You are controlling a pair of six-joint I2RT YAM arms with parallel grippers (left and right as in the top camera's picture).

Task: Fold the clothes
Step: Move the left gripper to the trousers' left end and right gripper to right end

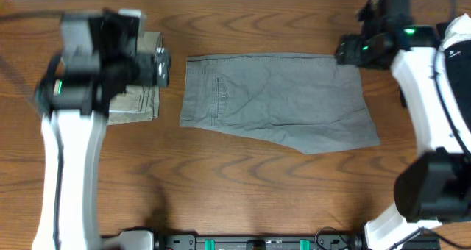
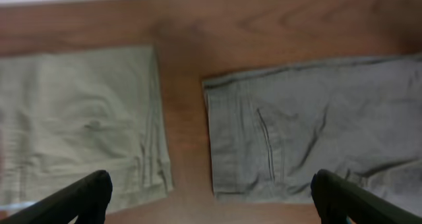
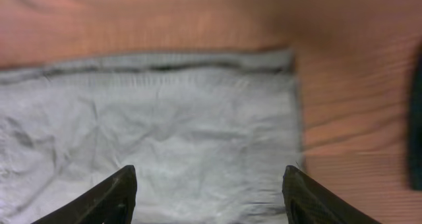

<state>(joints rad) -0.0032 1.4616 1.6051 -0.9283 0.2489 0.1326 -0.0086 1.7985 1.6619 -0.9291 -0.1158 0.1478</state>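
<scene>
i see the grey shorts (image 1: 276, 99) lying flat near the middle of the wooden table (image 1: 243, 191), long side running left to right, and wrinkled. their near edge slants, so the right end reaches lower in the overhead view than the left. the waistband end faces my left arm, and a stitched pocket (image 2: 267, 148) shows just inside that end.

to the left of the shorts, with a strip of bare wood between, sits a folded pair of khaki trousers (image 2: 79, 118). my left gripper (image 2: 211, 179) hovers above that strip with its claw spread wide. one dark finger (image 2: 99, 191) is over the near corner of the khaki pile and the other is over the shorts. it holds nothing.

my right gripper (image 3: 208, 174) hangs over the far right corner of the shorts, at the top right of the overhead view. its claw is parted, both fingertips (image 3: 122, 191) above the grey cloth with no fabric pinched between them. the wrist picture is a little blurred, so i cannot tell whether the tips touch the cloth. the corner of the shorts, with its stitched edge, lies just ahead of the fingers, with bare wood beyond it.
</scene>
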